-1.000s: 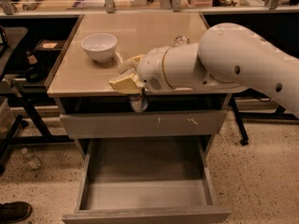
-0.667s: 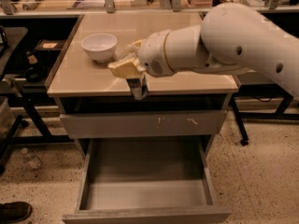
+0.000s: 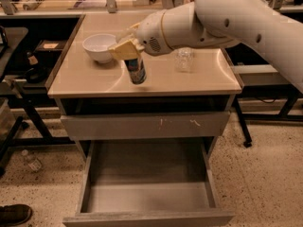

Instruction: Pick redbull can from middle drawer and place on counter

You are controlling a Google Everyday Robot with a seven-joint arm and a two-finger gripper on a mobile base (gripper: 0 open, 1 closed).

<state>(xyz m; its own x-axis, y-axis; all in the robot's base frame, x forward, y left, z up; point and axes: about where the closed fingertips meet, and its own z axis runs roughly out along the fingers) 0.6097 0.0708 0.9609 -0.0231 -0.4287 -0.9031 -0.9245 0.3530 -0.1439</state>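
The redbull can (image 3: 136, 71), slim and blue-and-silver, hangs upright in my gripper (image 3: 128, 56) just over the front left part of the beige counter (image 3: 199, 82). My gripper's yellowish fingers (image 3: 124, 49) are shut on the can's top. The white arm reaches in from the upper right. The middle drawer (image 3: 147, 197) is pulled wide open below, with a bare grey floor.
A white bowl (image 3: 99, 47) stands on the counter's back left, close behind my gripper. A clear crinkled bottle (image 3: 184, 59) stands at the counter's right. The closed drawer front (image 3: 147, 125) with white scuffs sits above the open drawer. A dark shoe (image 3: 14, 214) is at the lower left.
My gripper has lifted the can from in front of the cabinet's top edge up and back, and now holds it over the counter's front left.
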